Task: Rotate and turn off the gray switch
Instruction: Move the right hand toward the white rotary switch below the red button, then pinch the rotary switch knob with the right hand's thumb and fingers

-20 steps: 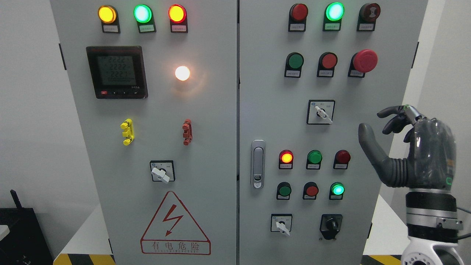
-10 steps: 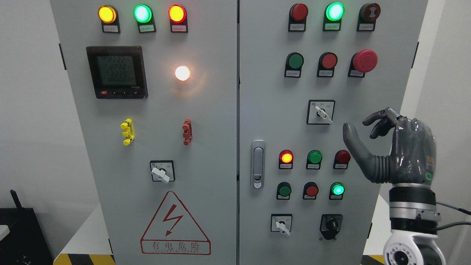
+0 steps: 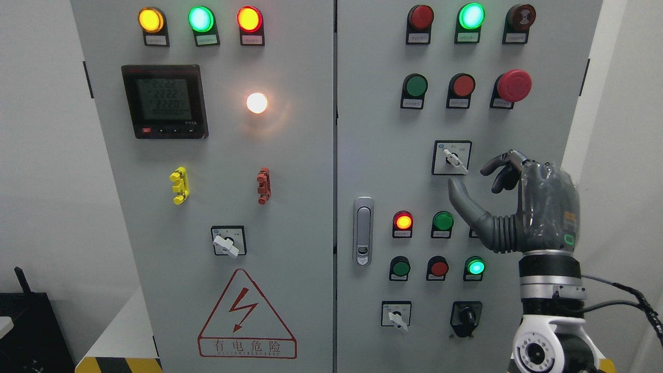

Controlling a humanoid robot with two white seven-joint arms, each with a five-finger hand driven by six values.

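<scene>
Approaching the small rotary selector switch with the pale gray lever knob, set in a black-framed square plate right of centre in the frame on the right door of the gray steel control cabinet. The dark gray articulated right hand enters from the lower right edge. Its fingers are partly curled, the thumb stretched up and left, and they hold nothing. The thumb tip sits just below the switch plate and the fingertips just to its right, so the knob lies near the gap but apart from it. The lever points down and to the right.

Judgement: this is the pre-grasp stage; nothing is turned yet. To do it well, centre the thumb-and-finger gap on the lever, close on its two flat sides, then roll the wrist about the knob's own axis (pushing sideways risks slipping off). Keep clear of the round green push button below the thumb. Left hand not in view.
</scene>
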